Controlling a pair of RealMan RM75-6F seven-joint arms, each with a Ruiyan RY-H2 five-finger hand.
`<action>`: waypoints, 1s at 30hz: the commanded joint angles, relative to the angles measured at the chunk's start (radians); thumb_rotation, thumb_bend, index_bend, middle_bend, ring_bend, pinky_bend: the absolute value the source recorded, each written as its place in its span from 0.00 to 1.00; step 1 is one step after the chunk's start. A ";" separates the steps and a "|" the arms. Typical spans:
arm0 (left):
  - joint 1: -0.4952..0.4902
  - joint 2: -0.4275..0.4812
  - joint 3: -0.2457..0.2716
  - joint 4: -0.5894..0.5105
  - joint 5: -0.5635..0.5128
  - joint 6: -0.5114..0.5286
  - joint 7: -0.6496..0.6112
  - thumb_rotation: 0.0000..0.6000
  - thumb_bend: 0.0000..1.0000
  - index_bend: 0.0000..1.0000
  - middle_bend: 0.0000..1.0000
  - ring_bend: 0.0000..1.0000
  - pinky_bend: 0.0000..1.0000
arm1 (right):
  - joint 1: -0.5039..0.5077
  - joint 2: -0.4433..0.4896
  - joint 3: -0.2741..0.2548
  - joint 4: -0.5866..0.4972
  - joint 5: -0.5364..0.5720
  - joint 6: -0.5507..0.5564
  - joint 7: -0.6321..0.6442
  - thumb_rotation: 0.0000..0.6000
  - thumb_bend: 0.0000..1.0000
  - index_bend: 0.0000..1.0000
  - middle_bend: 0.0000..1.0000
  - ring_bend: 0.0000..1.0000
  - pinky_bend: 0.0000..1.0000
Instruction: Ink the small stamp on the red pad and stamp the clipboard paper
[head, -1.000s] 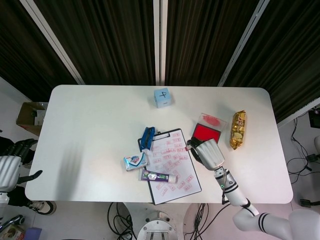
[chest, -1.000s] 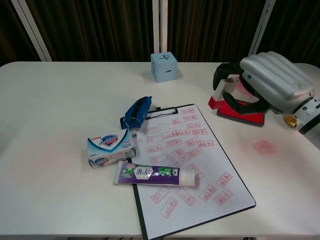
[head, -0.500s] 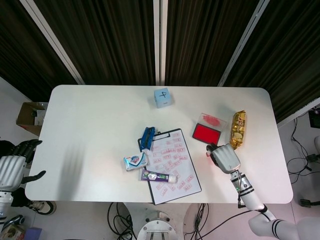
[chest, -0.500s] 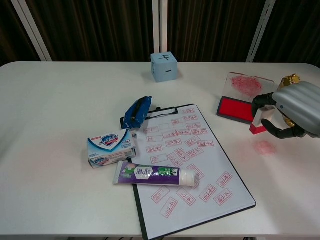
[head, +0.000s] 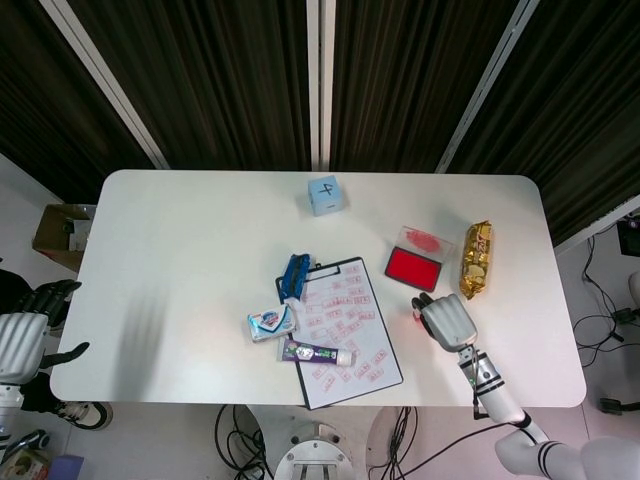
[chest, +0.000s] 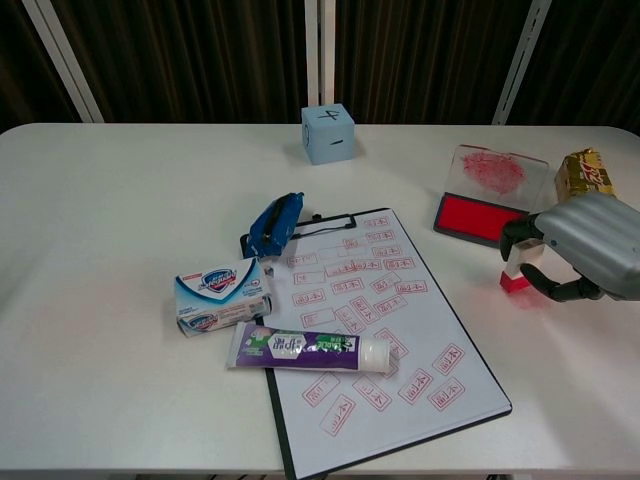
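The small stamp (chest: 518, 270), white with a red base (head: 417, 313), stands on the table just right of the clipboard. My right hand (chest: 585, 258) (head: 447, 320) curls its fingers around the stamp and holds it. The red ink pad (chest: 478, 217) (head: 412, 267) lies open just behind the stamp, its smeared clear lid (chest: 492, 168) beyond it. The clipboard paper (chest: 385, 320) (head: 340, 330) carries several red stamp marks. My left hand (head: 25, 335) hangs off the table's left edge with fingers apart, holding nothing.
A toothpaste tube (chest: 310, 350) lies across the clipboard's left edge, with a soap box (chest: 222, 296) and a blue packet (chest: 274, 225) beside it. A blue cube (chest: 328, 132) stands at the back. A gold snack bag (chest: 583, 172) lies right of the pad.
My right hand carried the stamp from over the red pad to the right and towards me, then set its base on the table beside the clipboard. The left hand barely moved.
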 joint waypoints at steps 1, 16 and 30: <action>0.000 -0.001 0.001 0.001 0.000 0.000 0.000 1.00 0.00 0.18 0.17 0.16 0.25 | -0.002 -0.003 -0.004 0.007 -0.003 -0.004 0.005 1.00 0.47 0.96 0.82 0.84 1.00; -0.002 -0.001 0.000 0.001 0.000 -0.003 0.000 1.00 0.00 0.18 0.17 0.16 0.25 | -0.009 0.002 -0.013 0.013 -0.014 -0.005 0.030 1.00 0.35 0.78 0.66 0.83 1.00; -0.002 0.004 0.001 -0.005 0.001 0.000 0.002 1.00 0.00 0.18 0.17 0.16 0.25 | -0.011 0.016 -0.014 -0.009 -0.014 -0.018 0.026 1.00 0.32 0.67 0.57 0.83 1.00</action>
